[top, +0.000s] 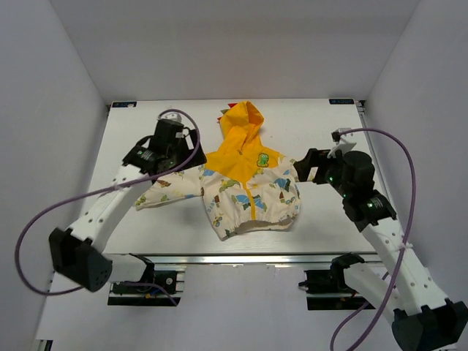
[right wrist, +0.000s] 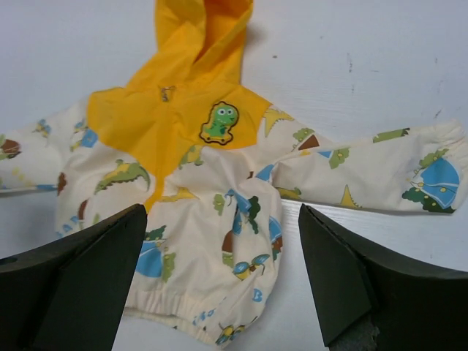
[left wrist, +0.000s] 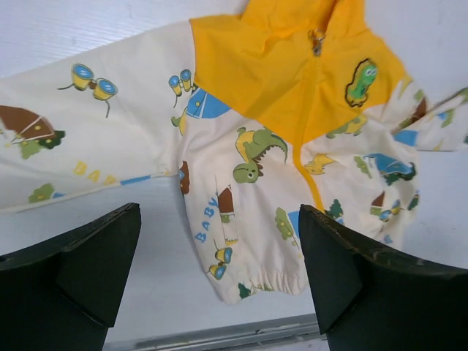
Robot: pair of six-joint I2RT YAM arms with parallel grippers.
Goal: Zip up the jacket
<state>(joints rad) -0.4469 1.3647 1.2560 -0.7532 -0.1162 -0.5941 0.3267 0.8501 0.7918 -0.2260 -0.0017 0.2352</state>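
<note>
The jacket (top: 245, 183) lies flat on its back in the middle of the white table, hood pointing away from the arms, sleeves spread to both sides. Its orange zipper strip (top: 253, 201) runs down the front. The metal zipper pull (left wrist: 317, 40) sits at the neck under the hood, and also shows in the right wrist view (right wrist: 167, 93). My left gripper (top: 191, 150) hovers above the jacket's left sleeve, open and empty. My right gripper (top: 303, 167) hovers beside the right sleeve, open and empty. The jacket fills both wrist views (left wrist: 256, 110) (right wrist: 183, 124).
The table (top: 329, 131) is walled by white panels at the back and both sides. A metal rail (top: 241, 259) runs along the near edge just below the jacket's hem. Purple cables loop off both arms.
</note>
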